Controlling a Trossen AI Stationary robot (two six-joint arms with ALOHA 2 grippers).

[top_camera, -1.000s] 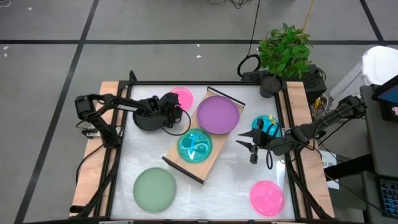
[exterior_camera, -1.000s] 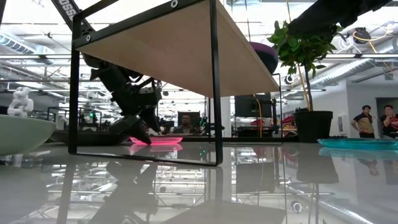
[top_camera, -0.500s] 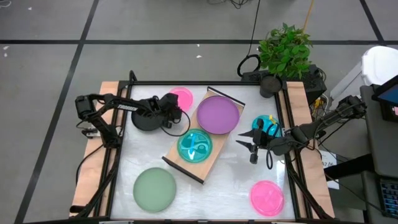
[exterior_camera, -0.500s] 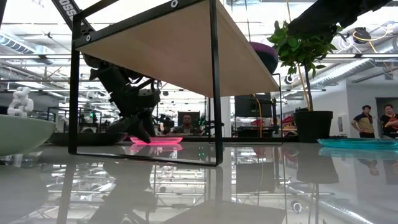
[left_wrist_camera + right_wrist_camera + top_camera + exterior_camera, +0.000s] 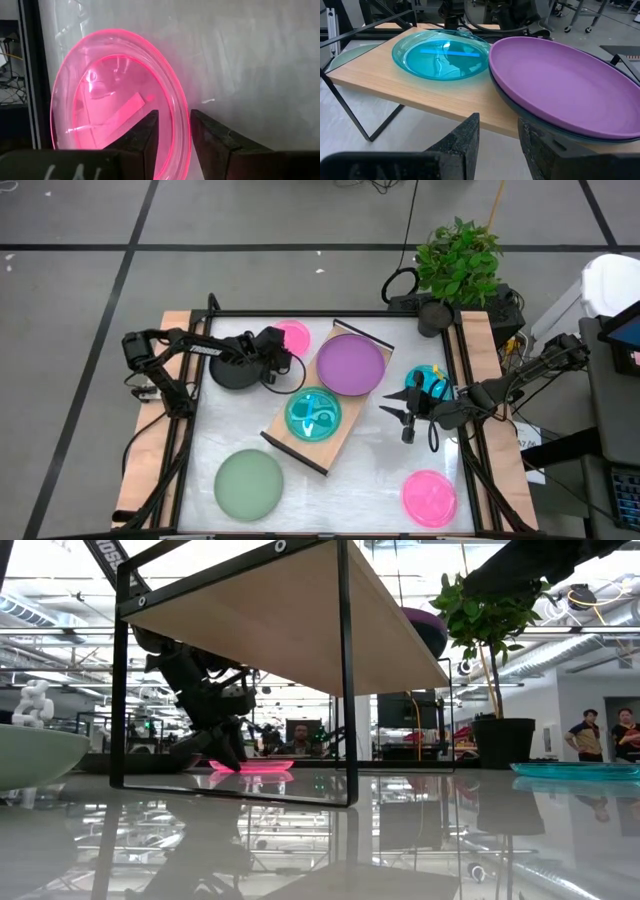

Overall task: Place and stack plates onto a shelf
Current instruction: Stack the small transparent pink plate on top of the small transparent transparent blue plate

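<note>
Left gripper (image 5: 283, 358) edged nearer pink plate (image 5: 293, 335), rim between parted fingers | right gripper (image 5: 405, 416) unmoved, slightly open, empty | glossy white bench (image 5: 370, 475) | people beyond

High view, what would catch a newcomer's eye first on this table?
Probably the shelf, lying diagonally mid-table with a purple plate at its far end and a cyan plate nearer. Next, the left gripper at the pink plate in the far left corner, its fingers straddling the rim.
</note>
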